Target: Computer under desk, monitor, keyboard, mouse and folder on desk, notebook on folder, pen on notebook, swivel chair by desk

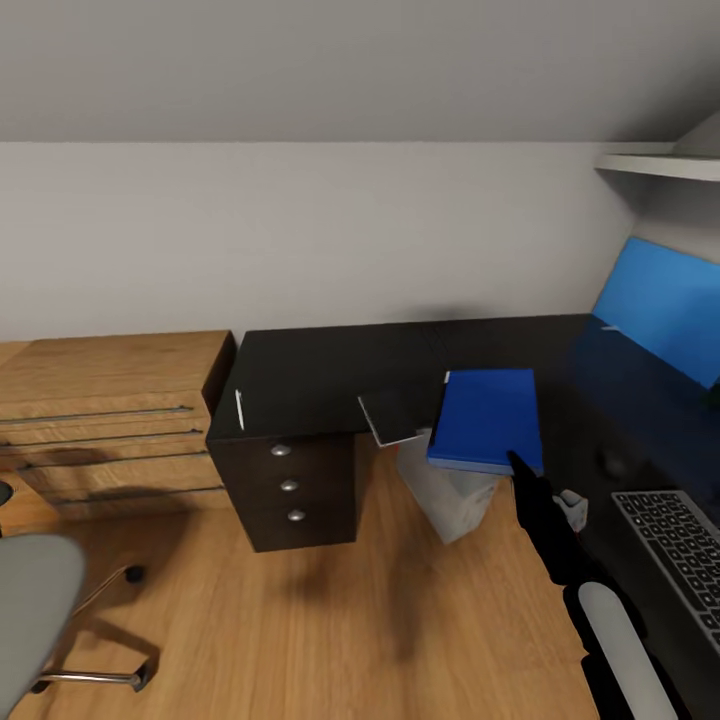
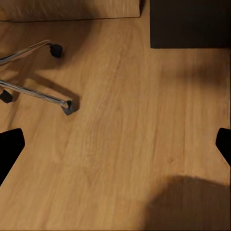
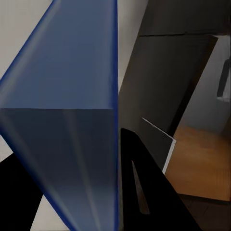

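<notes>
A blue folder (image 1: 485, 420) hangs level over the front edge of the dark desk (image 1: 320, 375), with my right gripper (image 1: 518, 464) shut on its near edge. In the right wrist view the folder (image 3: 72, 86) sits between the black fingers (image 3: 142, 187). Left of it, a grey notebook (image 1: 395, 415) overhangs the desk edge. A white pen (image 1: 240, 410) lies at the desk's left front. The blue monitor (image 1: 665, 305) and keyboard (image 1: 675, 560) are at the right, with a dark mouse (image 1: 612, 465) between. The white computer (image 1: 450, 495) stands below. My left gripper (image 2: 115, 144) is open above the floor.
The grey swivel chair (image 1: 30, 625) stands at the lower left on the wood floor, its wheeled base (image 2: 36, 94) under my left gripper. A wooden drawer unit (image 1: 110, 410) adjoins the desk's dark drawers (image 1: 290, 485). A white shelf (image 1: 660, 165) hangs at the upper right.
</notes>
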### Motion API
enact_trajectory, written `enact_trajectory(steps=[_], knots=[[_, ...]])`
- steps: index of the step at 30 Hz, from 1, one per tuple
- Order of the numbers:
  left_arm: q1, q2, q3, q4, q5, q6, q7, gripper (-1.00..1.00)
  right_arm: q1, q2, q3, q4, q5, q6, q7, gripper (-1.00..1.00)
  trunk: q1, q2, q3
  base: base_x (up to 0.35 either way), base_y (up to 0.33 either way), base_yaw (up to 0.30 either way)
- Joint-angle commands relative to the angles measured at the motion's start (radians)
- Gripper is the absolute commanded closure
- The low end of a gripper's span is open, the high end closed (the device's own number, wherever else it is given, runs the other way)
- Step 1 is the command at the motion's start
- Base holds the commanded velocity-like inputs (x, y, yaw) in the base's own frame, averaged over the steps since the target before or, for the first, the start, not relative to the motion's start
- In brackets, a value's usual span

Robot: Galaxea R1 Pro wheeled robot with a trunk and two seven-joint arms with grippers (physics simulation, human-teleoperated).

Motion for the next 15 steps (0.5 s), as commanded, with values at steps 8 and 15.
enact_trajectory(steps=[8, 15], knots=[[0.000, 0.000, -0.008, 0.000, 0.005, -0.003, 0.007, -1.00, -0.001, 0.000, -0.004, -0.003, -0.012, 0.006, 0.012, 1.00, 0.000, 0.000, -0.004, 0.188, -0.150, -0.056], [0.000, 0.001, -0.008, 0.000, 0.005, -0.003, 0.009, -1.00, -0.001, 0.000, -0.005, -0.004, -0.013, 0.006, 0.013, 1.00, 0.000, 0.000, -0.004, 0.016, -0.008, -0.002]])
